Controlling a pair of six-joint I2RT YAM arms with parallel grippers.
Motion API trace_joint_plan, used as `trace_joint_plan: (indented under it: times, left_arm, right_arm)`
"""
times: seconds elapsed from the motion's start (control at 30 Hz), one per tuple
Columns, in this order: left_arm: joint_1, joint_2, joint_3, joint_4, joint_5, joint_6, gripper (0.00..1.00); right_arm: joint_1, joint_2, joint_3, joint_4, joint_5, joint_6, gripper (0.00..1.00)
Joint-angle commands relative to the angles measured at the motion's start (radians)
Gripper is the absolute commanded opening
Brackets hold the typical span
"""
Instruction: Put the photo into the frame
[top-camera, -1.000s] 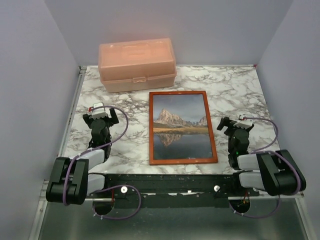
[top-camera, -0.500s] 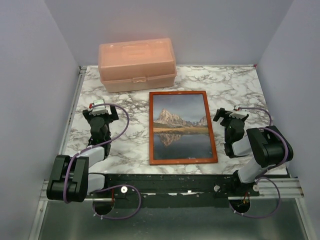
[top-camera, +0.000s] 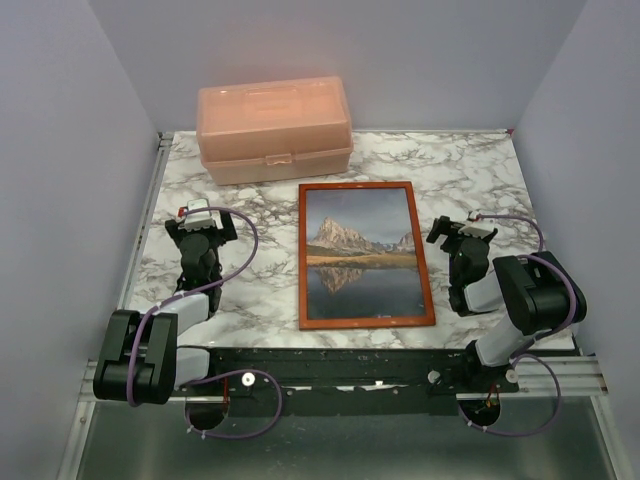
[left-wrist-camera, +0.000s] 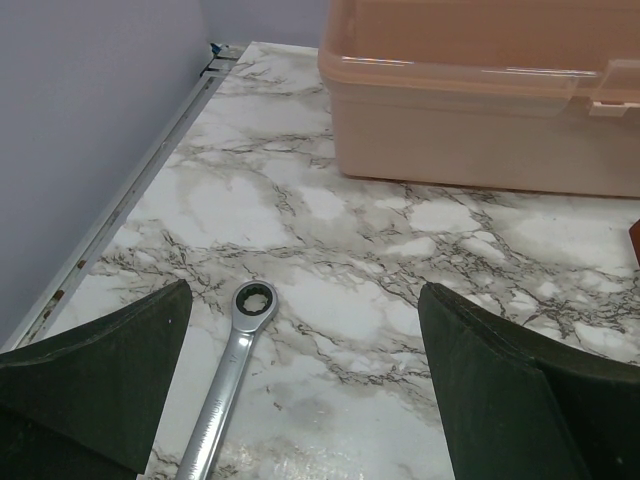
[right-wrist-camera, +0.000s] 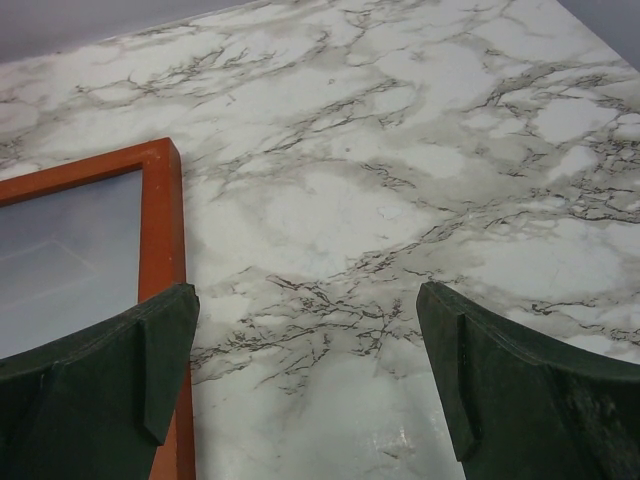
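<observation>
The photo (top-camera: 364, 262), a mountain mirrored in a lake, lies face up inside the reddish-brown frame (top-camera: 301, 260) at the middle of the marble table. My left gripper (top-camera: 203, 224) sits open to the left of the frame, well apart from it, with nothing between its fingers (left-wrist-camera: 120, 370). My right gripper (top-camera: 452, 233) sits open just right of the frame. In the right wrist view the frame's far right corner (right-wrist-camera: 162, 230) runs under the left finger (right-wrist-camera: 110, 380), and the glazed photo (right-wrist-camera: 70, 250) shows beside it. Only bare marble lies between the right gripper's (right-wrist-camera: 307, 292) fingertips.
A peach plastic box (top-camera: 274, 128) stands shut at the back left, also filling the top of the left wrist view (left-wrist-camera: 480, 100). A steel ratchet wrench (left-wrist-camera: 225, 390) lies on the marble by the left gripper's (left-wrist-camera: 305, 290) left finger. Walls close in three sides.
The right arm folded upward and its gripper shifted slightly left and away from me; the left gripper edged a little farther too. Both have been still for the last half second.
</observation>
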Motion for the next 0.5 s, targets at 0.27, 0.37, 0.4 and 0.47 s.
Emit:
trace_joint_plan:
  times: [0.27, 0.37, 0.4, 0.47]
  left_arm:
    - [0.006, 0.001, 0.013, 0.033, 0.025, 0.008, 0.99]
    - [0.006, 0.003, 0.018, 0.028, 0.023, 0.006, 0.98]
    - [0.006, 0.003, 0.020, 0.025, 0.025, 0.006, 0.98]
    - [0.006, 0.002, 0.019, 0.025, 0.025, 0.008, 0.99]
  right_arm:
    - [-0.005, 0.011, 0.004, 0.049, -0.003, -0.016, 1.00]
    - [-0.006, 0.011, 0.004, 0.049, -0.002, -0.015, 1.00]
    - [-0.006, 0.011, 0.004, 0.049, -0.002, -0.015, 1.00]
    - [-0.005, 0.011, 0.004, 0.049, -0.003, -0.016, 1.00]
